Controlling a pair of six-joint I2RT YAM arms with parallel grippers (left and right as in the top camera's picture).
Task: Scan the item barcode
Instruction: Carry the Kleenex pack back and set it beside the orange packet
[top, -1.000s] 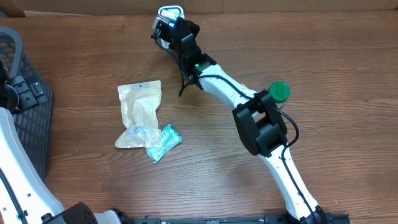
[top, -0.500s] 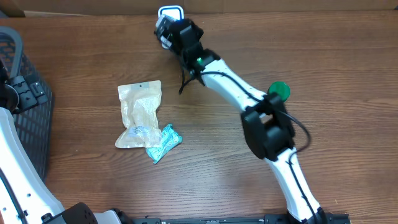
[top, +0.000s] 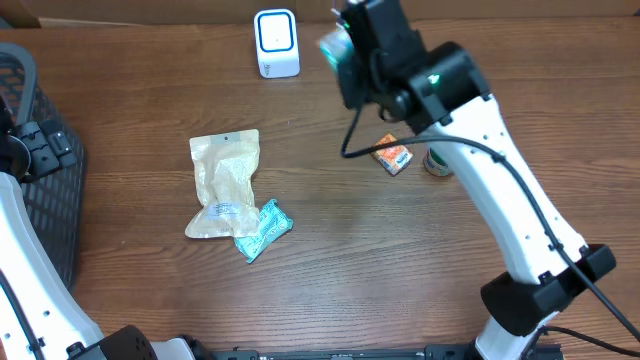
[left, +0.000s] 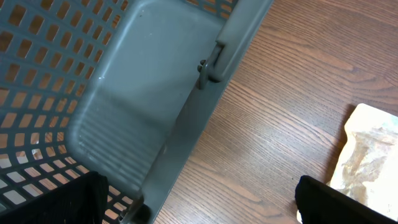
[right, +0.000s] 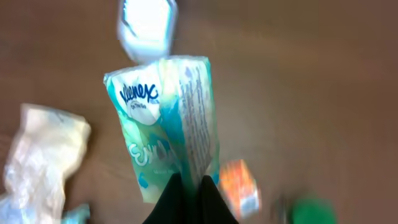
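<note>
Holding Kleenex pack (right: 168, 124) in right tool (right: 189, 186), clamped shut on pack's lower end, lifted off worktop (top: 330, 260). Beyond pack's far end: white scanner (right: 146, 25), blurred, apart. Beside fingers: orange packet (right: 241, 186). Spread wide at left tool (left: 199, 208), gripping nothing, over basket (left: 93, 93) wall; beige pouch (left: 370, 155) near.

Left edge: grey basket (top: 50, 170) walls it off. A strip of bare wood runs between its rim and the beige pouch (top: 224, 185). Pouch and teal packet (top: 263, 230) overlap left of centre. Bare wood from there up to the white scanner (top: 277, 42). Right arm (top: 520, 195) crosses the right side diagonally (far end near the scanner), with a tissue pack (right: 171, 124) pinched in the right gripper (right: 189, 190). Orange packet (top: 393, 157) and green-lidded container (top: 438, 163) lie close together by the arm. Front centre bare.
</note>
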